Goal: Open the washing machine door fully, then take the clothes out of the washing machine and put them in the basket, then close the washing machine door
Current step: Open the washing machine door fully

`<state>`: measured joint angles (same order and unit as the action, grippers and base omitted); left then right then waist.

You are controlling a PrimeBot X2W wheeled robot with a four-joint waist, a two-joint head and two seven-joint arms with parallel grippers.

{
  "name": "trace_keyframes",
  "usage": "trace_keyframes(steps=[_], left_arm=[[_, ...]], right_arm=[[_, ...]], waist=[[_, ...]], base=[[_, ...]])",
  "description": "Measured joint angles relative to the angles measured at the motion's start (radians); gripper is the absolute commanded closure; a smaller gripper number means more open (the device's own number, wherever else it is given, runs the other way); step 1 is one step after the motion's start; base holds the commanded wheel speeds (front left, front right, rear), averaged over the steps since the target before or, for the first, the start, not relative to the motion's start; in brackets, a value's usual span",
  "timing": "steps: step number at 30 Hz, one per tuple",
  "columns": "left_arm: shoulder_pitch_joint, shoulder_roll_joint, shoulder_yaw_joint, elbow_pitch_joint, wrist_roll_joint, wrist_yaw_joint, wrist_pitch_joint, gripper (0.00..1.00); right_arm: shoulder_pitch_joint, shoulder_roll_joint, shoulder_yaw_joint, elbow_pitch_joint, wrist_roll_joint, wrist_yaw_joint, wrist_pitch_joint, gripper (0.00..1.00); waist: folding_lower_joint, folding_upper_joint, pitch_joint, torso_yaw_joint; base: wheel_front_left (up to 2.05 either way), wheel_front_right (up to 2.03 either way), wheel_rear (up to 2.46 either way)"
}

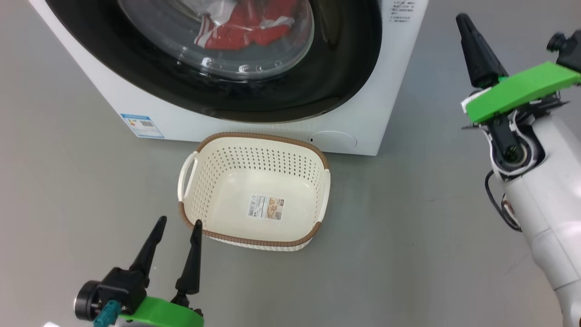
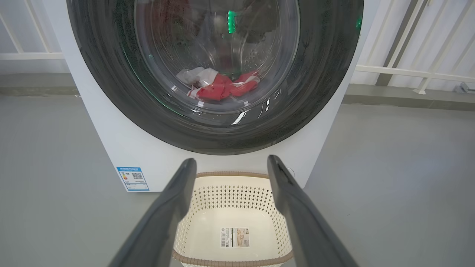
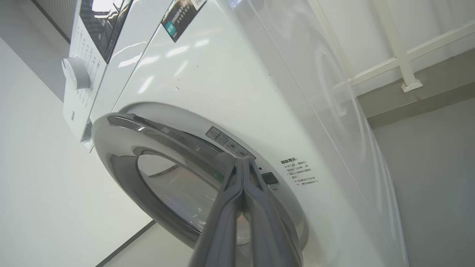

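Posture for the door-opening step, as I read it from the remote station. The washing machine [image 1: 363, 122] fills the top of the head view, and its washing machine door [image 1: 345, 68] looks shut there. In the right wrist view the chromed side of the rim stands proud of the white front, and I cannot tell whether it is cracked open. The clothes [image 1: 254, 27], red with white stripes, lie behind the glass at the bottom of the drum, so nothing has been unloaded yet. The basket [image 1: 258, 136] sits empty on the grey floor [image 1: 408, 227] at centre frame, its far rim just beside the foot of the machine. I judge it was placed there so a garment drawn from the drum has only a short way to travel. My right gripper [image 1: 463, 20] is raised at the upper right with its two fingers pressed together into one slim point. In its own view that point meets the door's edge near the small warning label [image 3: 222, 137], which I take as a way to hook or pry the rim rather than pinch it. My left gripper [image 1: 179, 222] waits at the lower left with fingers spread wide and nothing between them, aimed over the basket toward the glass and ready for the cloth.
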<state>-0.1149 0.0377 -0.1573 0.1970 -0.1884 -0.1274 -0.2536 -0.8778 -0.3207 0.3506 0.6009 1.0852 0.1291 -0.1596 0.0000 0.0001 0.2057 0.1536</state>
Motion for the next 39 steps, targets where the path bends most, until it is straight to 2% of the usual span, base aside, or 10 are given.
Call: trace_keyframes(steps=[10, 16, 20, 29, 39], left_arm=[[-0.020, 0.000, -0.015, -0.001, 0.000, 0.000, 0.000, 0.00], [-0.040, -0.001, -0.026, -0.004, 0.000, 0.000, 0.000, 0.00], [-0.048, -0.002, -0.037, -0.007, 0.000, 0.000, 0.000, 0.00], [-0.065, -0.003, -0.051, -0.022, -0.019, 0.000, 0.000, 0.00], [-0.085, -0.004, -0.078, -0.051, -0.041, 0.001, 0.000, 0.00]], right_arm=[[-0.106, -0.035, 0.053, 0.027, 0.226, 0.000, 0.141, 1.00], [-0.159, -0.043, 0.050, 0.045, 0.377, 0.000, 0.302, 1.00], [-0.221, -0.059, 0.010, 0.071, 0.493, 0.000, 0.433, 1.00], [-0.313, -0.066, -0.028, 0.138, 0.597, 0.000, 0.625, 1.00], [-0.420, -0.065, -0.044, 0.224, 0.614, 0.000, 0.705, 1.00]], waist=[[0.0000, 0.0000, 0.047, 0.022], [0.0000, 0.0000, 0.074, 0.038], [0.0000, -0.0001, 0.100, 0.054], [0.0000, 0.0000, 0.138, 0.089], [0.0000, 0.0000, 0.180, 0.118]], base=[[0.00, 0.00, 0.00], [0.00, 0.00, 0.00], [0.00, 0.00, 0.00], [0.00, 0.00, 0.00], [0.00, 0.00, 0.00]])
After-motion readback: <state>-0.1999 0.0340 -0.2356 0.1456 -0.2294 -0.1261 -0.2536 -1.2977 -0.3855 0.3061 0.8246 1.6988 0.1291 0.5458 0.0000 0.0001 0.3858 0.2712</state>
